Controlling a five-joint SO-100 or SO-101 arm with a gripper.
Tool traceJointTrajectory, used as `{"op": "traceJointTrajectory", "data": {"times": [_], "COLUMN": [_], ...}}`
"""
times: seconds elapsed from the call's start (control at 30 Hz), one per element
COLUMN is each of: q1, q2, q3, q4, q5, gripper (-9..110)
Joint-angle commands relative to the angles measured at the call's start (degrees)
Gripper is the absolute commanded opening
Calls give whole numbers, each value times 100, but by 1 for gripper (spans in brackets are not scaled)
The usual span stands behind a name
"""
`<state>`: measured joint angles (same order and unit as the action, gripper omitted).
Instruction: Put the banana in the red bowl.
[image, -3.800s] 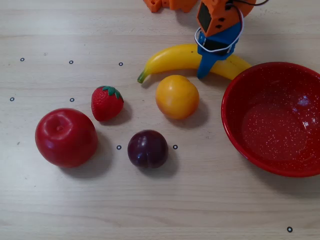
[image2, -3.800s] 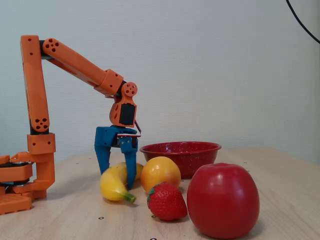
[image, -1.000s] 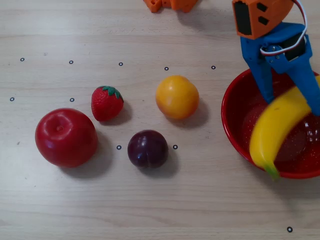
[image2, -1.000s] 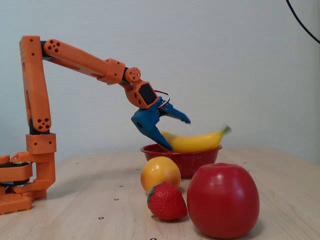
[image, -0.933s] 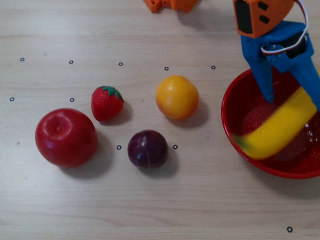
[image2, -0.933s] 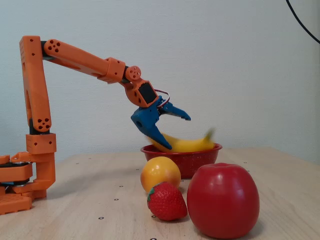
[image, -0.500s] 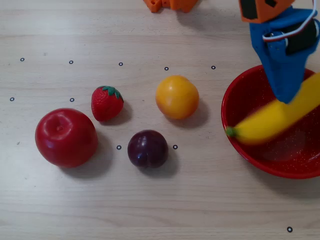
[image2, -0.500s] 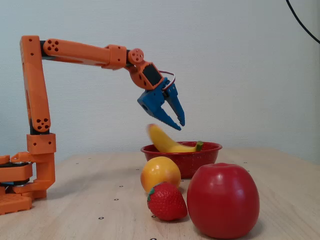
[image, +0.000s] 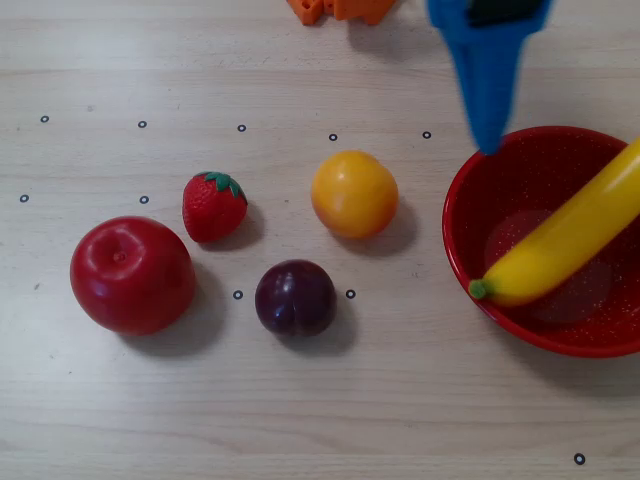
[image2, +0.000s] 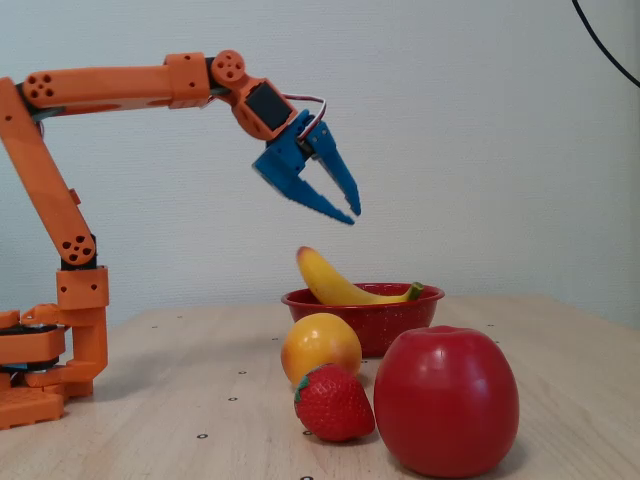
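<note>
The yellow banana (image: 565, 240) lies slanted inside the red bowl (image: 455, 215). Its green stem tip rests on the near-left rim in the overhead view, and its far end runs off the right edge. In the fixed view, the banana (image2: 330, 283) pokes up above the left rim of the red bowl (image2: 385, 320). My blue gripper (image2: 353, 216) hangs high above and left of the bowl, pointing down-right, its fingers drawn together on nothing. From overhead, the gripper (image: 487, 145) shows as one tapering blue wedge just beyond the bowl's far-left rim.
Left of the bowl sit a round orange-yellow fruit (image: 354, 193), a strawberry (image: 213, 206), a red apple (image: 132, 274) and a dark plum (image: 295, 297). The apple (image2: 446, 399) stands large in the fixed view's foreground. The orange arm base (image2: 40, 370) is at the far left.
The gripper let the banana drop into the bowl, then rose and drew back toward the base while its fingers closed. The banana swung round and settled against the rim.
</note>
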<state>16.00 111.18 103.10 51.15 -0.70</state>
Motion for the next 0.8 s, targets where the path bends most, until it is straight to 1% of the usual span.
{"op": "traceJointTrajectory", "data": {"times": [0.0,0.13,0.3,0.5,0.77], "q1": [-299,-659,-932,-1081,-1099], "q2": [765,1811,2716,4025,5563], "q3": [211,1644,2707,4351,6082], "q4": [-290,-1090,-1081,-1696,-2030], "q5": [-123,123,158,316,360], "gripper": [0,0,0,0,0]}}
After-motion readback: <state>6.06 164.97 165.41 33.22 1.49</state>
